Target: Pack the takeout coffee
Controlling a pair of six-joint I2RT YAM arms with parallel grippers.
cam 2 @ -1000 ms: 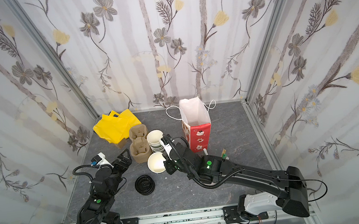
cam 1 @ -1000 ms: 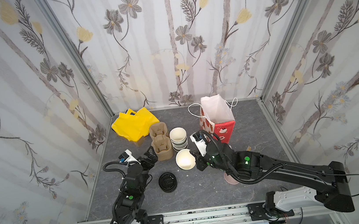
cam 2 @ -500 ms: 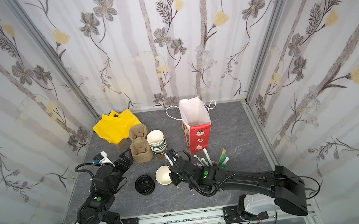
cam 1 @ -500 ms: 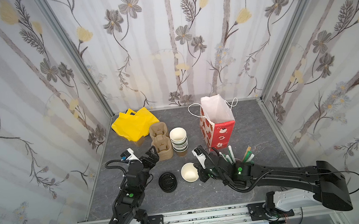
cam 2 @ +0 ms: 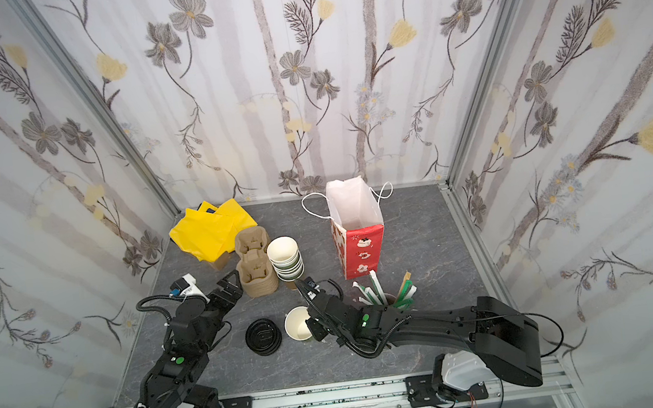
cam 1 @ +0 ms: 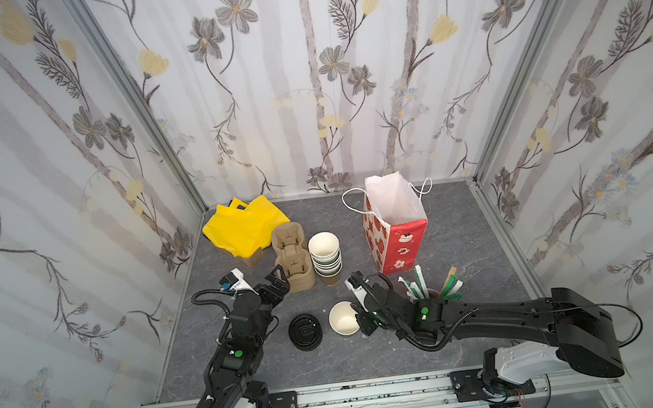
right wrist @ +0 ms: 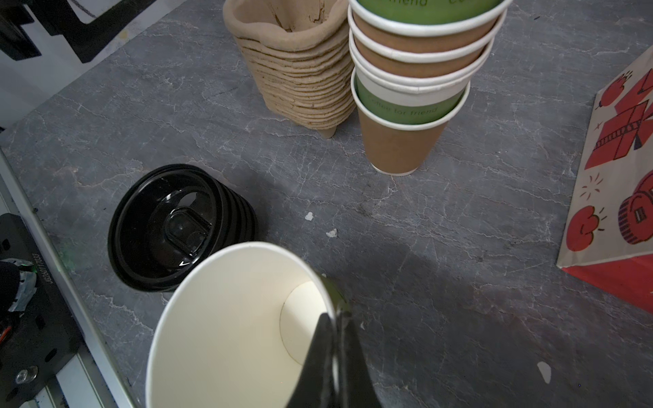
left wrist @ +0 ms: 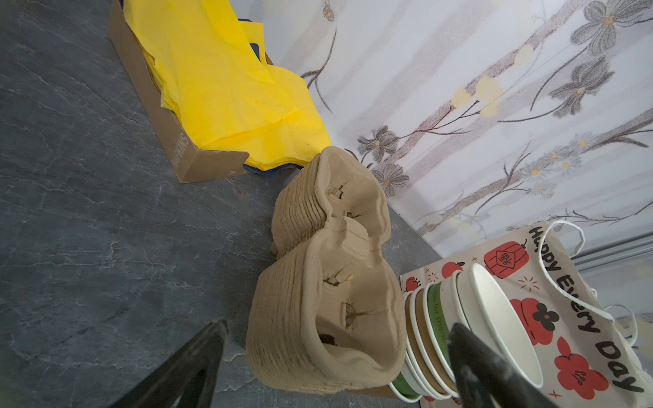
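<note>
The takeout coffee cup [cam 1: 342, 318] [cam 2: 297, 323] is a single paper cup, white inside and olive-green outside, with no lid on it. It is tipped slightly, low over the table front, beside the pile of black lids [cam 1: 306, 331] [right wrist: 176, 229]. My right gripper [cam 1: 357, 314] [right wrist: 334, 314] is shut on the cup's rim [right wrist: 229, 328], one finger inside and one outside. My left gripper [cam 1: 277, 279] [left wrist: 339, 325] stands open and empty, level with the stack of pulp carriers [cam 1: 291, 259] [left wrist: 328, 282].
A nested stack of lidless cups [cam 1: 325, 253] [right wrist: 417, 70] stands right of the carriers. An open red paper bag [cam 1: 396, 226] stands behind my right arm. A holder of straws and stirrers [cam 1: 430, 285] is beside that arm. Yellow napkins [cam 1: 244, 229] lie at the back left.
My right gripper has carried the cup down and toward the front, from beside the cup stack to low beside the black lids. The left arm has barely moved.
</note>
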